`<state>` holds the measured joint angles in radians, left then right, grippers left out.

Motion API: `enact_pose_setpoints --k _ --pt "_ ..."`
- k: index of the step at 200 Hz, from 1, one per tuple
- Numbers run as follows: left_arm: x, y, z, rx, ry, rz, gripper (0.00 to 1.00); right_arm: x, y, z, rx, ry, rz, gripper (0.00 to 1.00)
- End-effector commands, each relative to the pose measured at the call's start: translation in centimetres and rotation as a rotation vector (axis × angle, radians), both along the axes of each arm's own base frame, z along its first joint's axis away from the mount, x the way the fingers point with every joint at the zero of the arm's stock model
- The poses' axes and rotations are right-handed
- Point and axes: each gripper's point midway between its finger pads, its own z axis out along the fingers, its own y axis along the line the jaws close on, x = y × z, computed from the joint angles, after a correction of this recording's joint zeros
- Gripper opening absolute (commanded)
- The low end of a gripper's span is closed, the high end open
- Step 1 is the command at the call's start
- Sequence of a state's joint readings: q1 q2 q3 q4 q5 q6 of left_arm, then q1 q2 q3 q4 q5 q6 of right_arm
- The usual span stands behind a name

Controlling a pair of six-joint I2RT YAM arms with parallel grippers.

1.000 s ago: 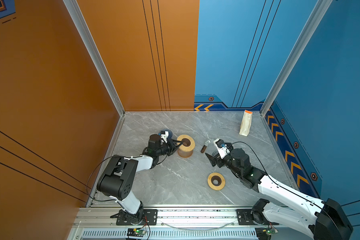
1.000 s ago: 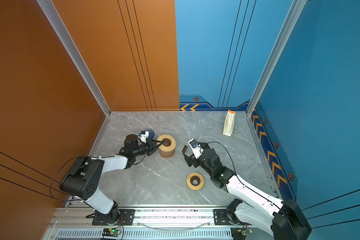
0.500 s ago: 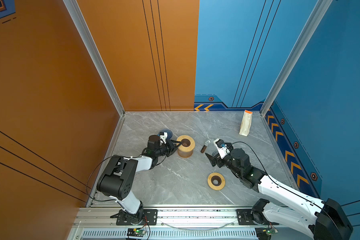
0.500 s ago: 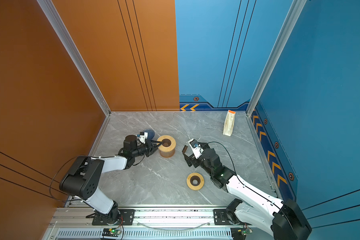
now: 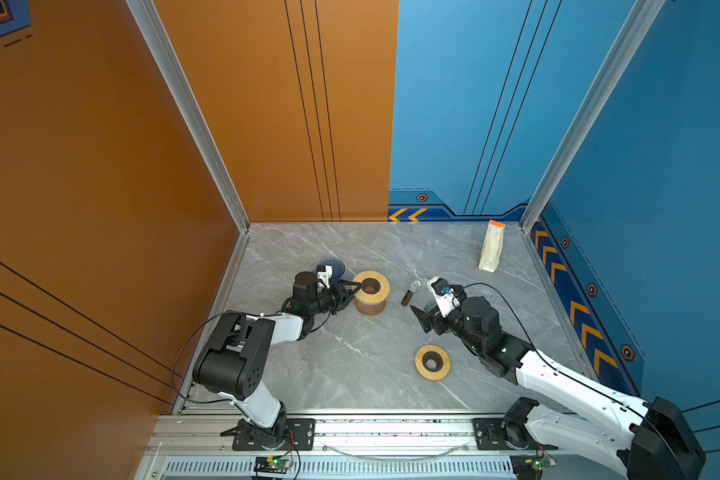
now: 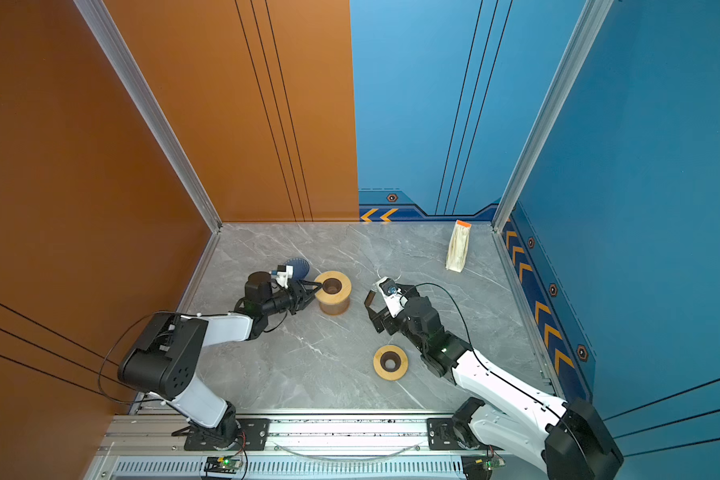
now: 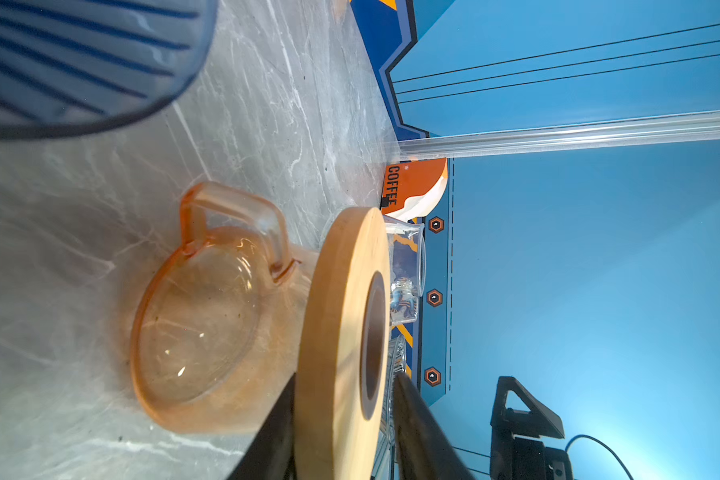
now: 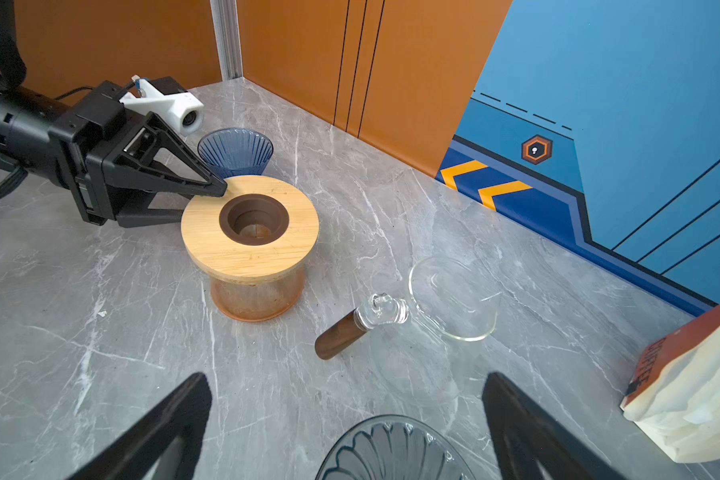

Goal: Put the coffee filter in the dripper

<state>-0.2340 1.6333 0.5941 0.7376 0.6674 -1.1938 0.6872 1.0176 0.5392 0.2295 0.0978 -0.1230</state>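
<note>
Though right hand (image 8: 346, 377) hung spread & empty, left hand (image 8: 203, 203) sat parted astride wooden ring lid (image 8: 267, 257) on orange glass carafe (image 8: 258, 300); ribbed blue dripper (image 8: 235, 151) beyond had no filter; filters prob. in white orange-topped pack (image 5: 491, 247), far back.

The grey marble counter (image 5: 341, 374) carries an amber carafe (image 5: 370, 306) left of middle (a wooden lid (image 5: 381, 286) sits on it), with a blue dripper (image 5: 332, 266) just behind it, toward the back wall. A glass dripper (image 8: 449, 303) stands upright near the middle. A loose wooden ring (image 5: 444, 365) lies flat toward the front, and a filter bag (image 5: 491, 246) stands by the back right corner.
</note>
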Motion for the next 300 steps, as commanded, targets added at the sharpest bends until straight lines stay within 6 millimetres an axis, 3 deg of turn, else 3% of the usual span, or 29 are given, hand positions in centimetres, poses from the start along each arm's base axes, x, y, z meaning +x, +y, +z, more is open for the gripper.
enact_pose_setpoints --k 1,47,96,134,174,233,239,243,253,256,264,300 --pt "-0.8 0.4 0.0 0.001 -0.006 -0.017 0.41 0.2 0.5 1.6 0.044 -0.029 0.008 1.0" --pt "-0.9 0.9 0.0 0.002 -0.009 -0.007 0.45 0.3 0.5 2.2 0.06 -0.043 0.004 1.0" --pt "-0.9 1.6 1.4 0.019 -0.043 -0.01 0.53 0.4 0.6 2.3 0.07 -0.035 0.002 1.0" --pt "-1.7 2.1 2.7 0.144 -0.06 -0.051 0.62 1.0 0.7 2.4 0.067 0.008 -0.021 1.0" --pt "-2.9 3.7 5.2 0.373 -0.092 -0.094 0.73 1.3 2.1 3.1 0.092 0.038 0.019 1.0" --pt "-3.7 6.1 10.4 0.571 -0.169 -0.087 0.82 1.9 2.6 5.2 0.088 0.041 0.016 1.0" --pt "-3.9 6.3 10.3 0.585 -0.163 -0.091 0.82 2.0 2.5 5.4 0.083 0.041 0.01 1.0" --pt "-3.6 6.3 11.7 0.588 -0.193 -0.087 0.83 2.1 2.5 5.5 0.079 0.043 0.006 1.0" --pt "-3.5 6.7 12.4 0.605 -0.201 -0.093 0.85 2.3 2.5 5.8 0.072 0.047 0.0 1.0" --pt "-3.5 6.8 12.5 0.611 -0.201 -0.095 0.92 2.3 2.5 6.0 0.072 0.048 -0.001 1.0" --pt "-3.4 7.2 12.9 0.619 -0.203 -0.097 0.96 2.4 2.6 6.2 0.068 0.056 -0.002 1.0" --pt "-2.4 9.1 14.2 0.674 -0.223 -0.069 0.97 2.6 3.4 6.8 0.03 0.114 0.015 1.0"
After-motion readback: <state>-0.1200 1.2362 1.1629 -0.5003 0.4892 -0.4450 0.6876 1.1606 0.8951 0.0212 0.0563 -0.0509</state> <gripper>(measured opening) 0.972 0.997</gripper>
